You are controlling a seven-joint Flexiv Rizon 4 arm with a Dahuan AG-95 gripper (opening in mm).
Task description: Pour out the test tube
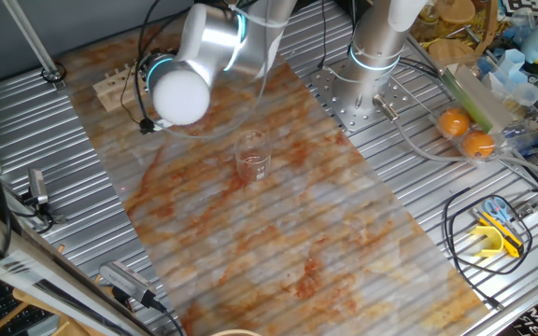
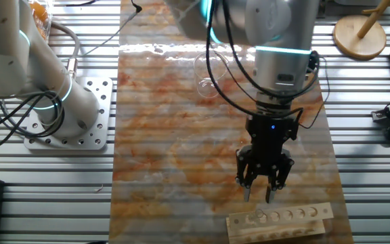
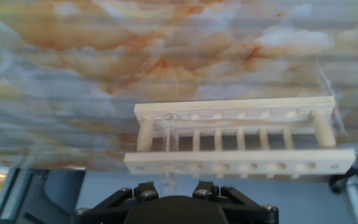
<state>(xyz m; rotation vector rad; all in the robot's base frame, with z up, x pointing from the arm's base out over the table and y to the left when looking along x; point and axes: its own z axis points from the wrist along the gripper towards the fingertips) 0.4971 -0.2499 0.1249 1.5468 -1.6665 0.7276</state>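
Observation:
The test tube (image 3: 171, 146) is a slim clear tube standing in an end hole of the pale wooden rack (image 3: 241, 138). In the other fixed view the tube (image 2: 259, 216) is barely visible at the left end of the rack (image 2: 296, 218). My gripper (image 2: 259, 197) hangs open just above that end, fingers slanting forward and clear of the tube. In the hand view the gripper (image 3: 174, 188) shows two spread fingertips (image 3: 145, 189) with the tube in line between them, further off. The wider glass beaker (image 1: 253, 157) stands mid-mat, also seen as the beaker (image 2: 208, 72).
The marbled mat (image 1: 278, 233) covers the ribbed metal table. Two oranges (image 1: 467, 133) and a yellow tool (image 1: 496, 238) lie to the right. A second arm's base (image 2: 66, 115) stands beside the mat. A wooden stand (image 2: 361, 34) sits in a far corner.

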